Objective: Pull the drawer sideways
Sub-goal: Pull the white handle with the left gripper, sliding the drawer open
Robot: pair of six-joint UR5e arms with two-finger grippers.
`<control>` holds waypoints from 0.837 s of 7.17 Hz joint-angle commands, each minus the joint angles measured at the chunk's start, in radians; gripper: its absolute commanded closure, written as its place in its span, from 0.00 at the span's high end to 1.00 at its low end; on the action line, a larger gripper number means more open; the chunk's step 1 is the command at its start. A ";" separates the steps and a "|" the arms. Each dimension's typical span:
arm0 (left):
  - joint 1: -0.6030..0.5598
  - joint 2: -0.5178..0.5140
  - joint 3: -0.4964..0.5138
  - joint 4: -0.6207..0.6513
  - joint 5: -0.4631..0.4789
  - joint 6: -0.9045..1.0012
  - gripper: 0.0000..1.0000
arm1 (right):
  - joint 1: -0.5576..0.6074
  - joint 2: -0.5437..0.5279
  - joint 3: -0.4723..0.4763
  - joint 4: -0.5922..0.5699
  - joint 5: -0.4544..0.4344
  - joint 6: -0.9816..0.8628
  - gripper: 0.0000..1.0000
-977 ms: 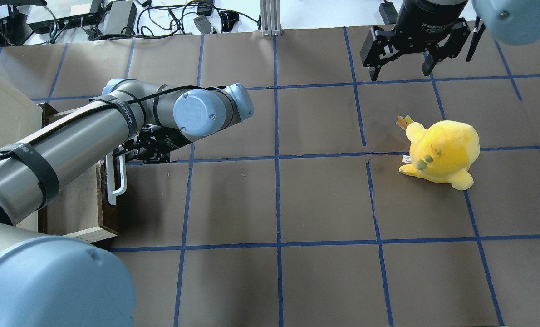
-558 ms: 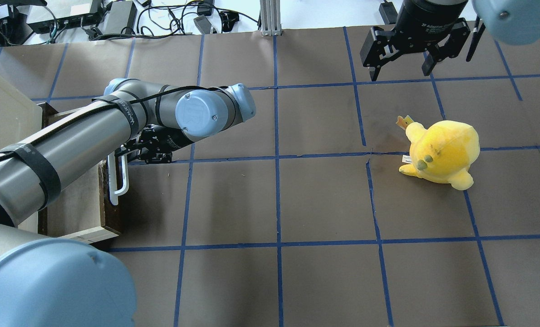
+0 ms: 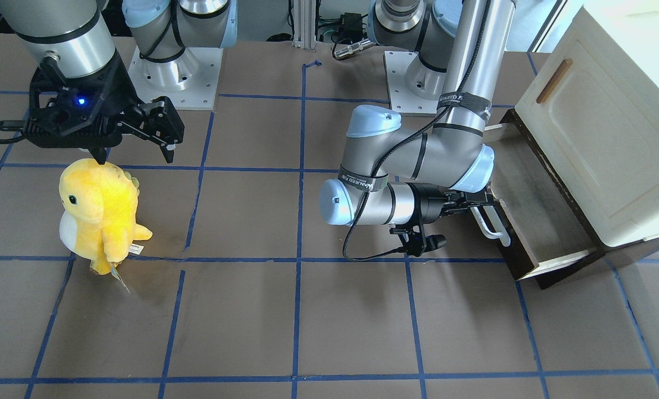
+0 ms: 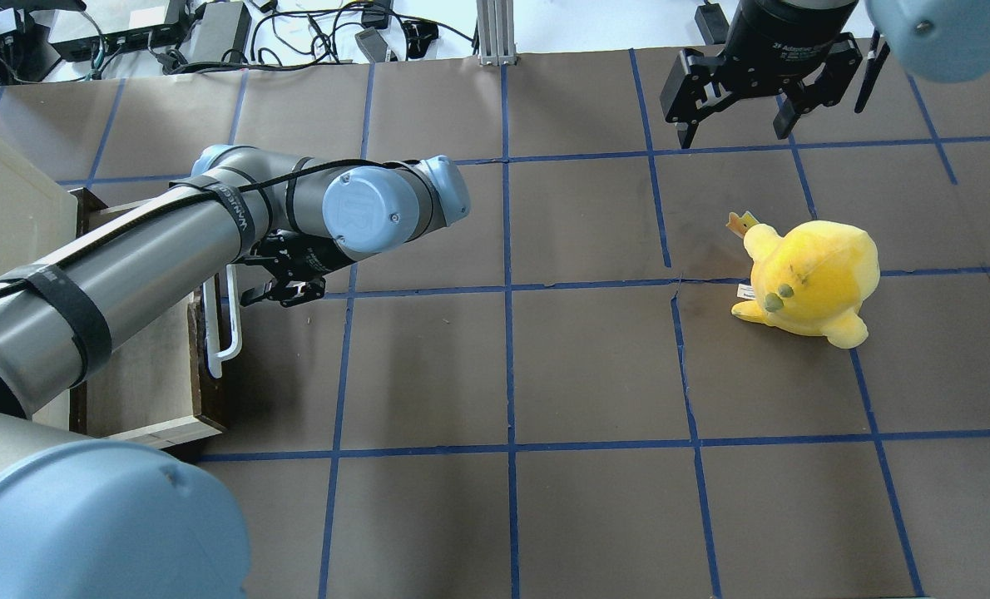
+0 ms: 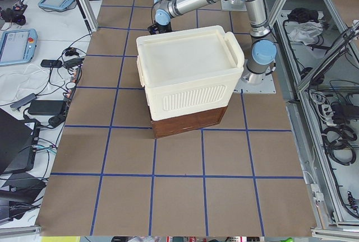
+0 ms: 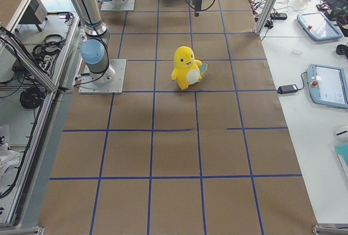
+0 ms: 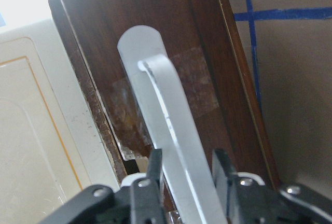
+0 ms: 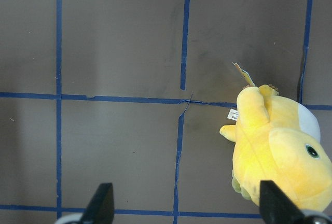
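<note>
View of the moment at which the drawer (image 3: 535, 206) stood partly out from beneath the cream cabinet (image 3: 601, 138), at the end of the worktop (image 4: 595, 366) on the robot's left, its pale inside exposed and its dark brown front turned toward the middle of the worktop. The left claw (image 7: 187, 175) was opening around the white bar handle (image 3: 491, 225) of the drawer front: in the left wrist view the two fingers (image 7: 154, 175) sat one on each side of the bar, near one end of the handle. The left forearm lay roughly level above the worktop, pointing at the drawer front. The right claw (image 4: 735, 133) was released, its fingers spread wide and grasping nothing, held above the worktop close to a yellow plush toy (image 4: 811, 279). The toy stood upright on the brown, blue-taped worktop, well apart from the drawer.
</note>
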 commanded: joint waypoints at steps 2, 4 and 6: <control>-0.003 0.043 0.028 0.024 -0.014 0.124 0.97 | 0.000 0.000 0.000 0.000 0.000 0.000 1.00; -0.002 0.086 0.186 0.028 -0.217 0.313 0.97 | 0.000 0.000 0.000 0.000 0.000 0.000 1.00; 0.024 0.184 0.258 0.020 -0.453 0.464 0.97 | 0.000 0.000 0.000 0.000 0.000 0.000 1.00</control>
